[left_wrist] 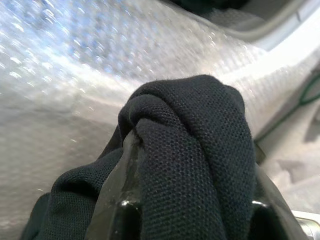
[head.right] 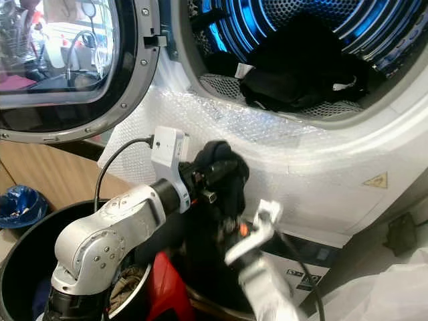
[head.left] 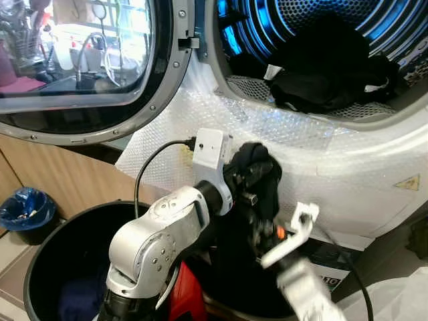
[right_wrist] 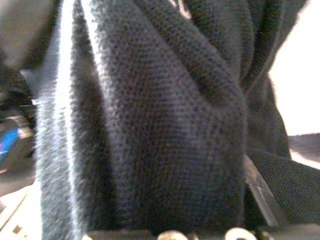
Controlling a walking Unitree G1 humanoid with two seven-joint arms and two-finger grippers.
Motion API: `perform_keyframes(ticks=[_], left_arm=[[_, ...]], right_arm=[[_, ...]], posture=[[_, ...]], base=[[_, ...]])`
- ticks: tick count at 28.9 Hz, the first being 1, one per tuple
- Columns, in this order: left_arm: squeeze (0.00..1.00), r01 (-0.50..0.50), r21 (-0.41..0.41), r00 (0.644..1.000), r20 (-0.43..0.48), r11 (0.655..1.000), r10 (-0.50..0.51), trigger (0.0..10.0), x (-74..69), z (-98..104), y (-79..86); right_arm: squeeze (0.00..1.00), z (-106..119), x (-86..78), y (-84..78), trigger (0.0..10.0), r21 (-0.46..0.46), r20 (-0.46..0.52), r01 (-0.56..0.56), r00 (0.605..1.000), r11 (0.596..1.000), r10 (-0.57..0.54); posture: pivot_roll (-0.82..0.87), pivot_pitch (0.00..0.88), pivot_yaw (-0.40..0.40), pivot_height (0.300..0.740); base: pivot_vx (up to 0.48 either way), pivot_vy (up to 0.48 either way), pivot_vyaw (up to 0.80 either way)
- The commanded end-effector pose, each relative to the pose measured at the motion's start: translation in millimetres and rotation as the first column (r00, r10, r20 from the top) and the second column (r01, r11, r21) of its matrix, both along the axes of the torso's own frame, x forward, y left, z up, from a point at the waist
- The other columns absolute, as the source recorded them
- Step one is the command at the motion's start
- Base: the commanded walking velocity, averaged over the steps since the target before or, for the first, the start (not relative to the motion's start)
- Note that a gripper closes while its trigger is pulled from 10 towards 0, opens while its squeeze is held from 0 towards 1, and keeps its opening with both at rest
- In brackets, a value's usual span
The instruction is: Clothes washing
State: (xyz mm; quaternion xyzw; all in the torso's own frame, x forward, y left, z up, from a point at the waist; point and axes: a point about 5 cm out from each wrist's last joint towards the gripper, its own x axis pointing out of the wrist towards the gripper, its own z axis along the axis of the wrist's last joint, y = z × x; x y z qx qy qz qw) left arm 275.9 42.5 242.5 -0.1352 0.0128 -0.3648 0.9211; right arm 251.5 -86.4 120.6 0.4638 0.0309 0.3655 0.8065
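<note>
Your left gripper (head.left: 257, 167) is clamped on a bunched fold of the dark knit garment (head.left: 262, 175), just in front of the bubble-wrapped front panel (head.left: 301, 134) below the washer drum opening (head.left: 321, 47). In the left wrist view the fabric wraps over both fingers (left_wrist: 122, 165), so the jaws are nearly closed with cloth packed between them. The rest of the garment hangs down toward the black laundry bin (head.left: 47, 267) below. Your right gripper (head.left: 287, 234) is low and blurred beside the hanging part; the right wrist view has the same knit right against the camera, but you cannot tell from these pictures whether those fingers are open or gripping. Expect the garment to be soft, light and floppy: it will drape, swing and drag, not hold shape. Knit has decent friction, so a slip looks unlikely, but the trailing length could snag on the drum lip. The hold on the bunch is good; support the lower hang with the right side if you can. Dark clothes (head.left: 328, 67) already sit in the drum.
</note>
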Motion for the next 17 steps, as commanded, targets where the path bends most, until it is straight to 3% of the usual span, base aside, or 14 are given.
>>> perform_keyframes(ticks=[1, 5, 6, 7, 14, 17], left_arm=[[0.0, -0.043, -0.042, 0.995, 0.086, 0.998, 0.047, 10.0, 0.6, 18, 11.0], [0.0, -0.044, -0.045, 0.993, 0.107, 0.998, 0.049, 10.0, 1.5, 22, 17.0], [0.71, -0.037, -0.048, 0.992, 0.118, 0.998, 0.042, 10.0, 1.0, 23, 17.8], [1.0, -0.027, -0.055, 0.991, 0.126, 0.998, 0.034, 10.0, 0.3, 25, 18.3], [1.0, 0.07, -0.081, 0.982, 0.179, 0.994, -0.055, 10.0, -8.9, 35, 22.4], [1.0, 0.105, -0.012, 0.972, 0.211, 0.994, -0.1, 10.0, -15.2, 36, 37.0]], right_arm=[[0.0, 9, -12.6, 12.3, 0.0, 0.063, 0.06, -0.117, 0.992, 0.991, 0.113], [0.0, 0, -12.9, 7.2, 0.0, 0.014, 0.037, -0.102, 0.994, 0.995, 0.102], [0.0, -2, -12.0, 6.1, 0.0, 0.008, 0.027, -0.091, 0.995, 0.996, 0.091], [0.0, -3, -11.4, 5.3, 0.0, 0.007, 0.021, -0.084, 0.996, 0.996, 0.084], [0.0, -8, -10.5, 6.1, 0.0, -0.029, 0.016, -0.088, 0.996, 0.996, 0.088], [0.0, -15, -9.6, 4.4, 0.0, -0.068, 0.003, -0.073, 0.997, 0.995, 0.073]], posture=[[0.0, 0.032, -0.005, 0.74], [0.0, 0.032, -0.005, 0.74], [0.0, 0.042, -0.006, 0.74], [0.0, 0.046, -0.006, 0.74], [0.01, 0.06, -0.007, 0.74], [0.02, 0.069, -0.008, 0.74]], base=[[0.0, 0.0, 0.0], [0.0, 0.0, 0.0], [0.0, 0.0, 0.0], [0.0, 0.0, 0.0], [0.0, 0.0, 0.0], [0.0, 0.0, 0.0]])
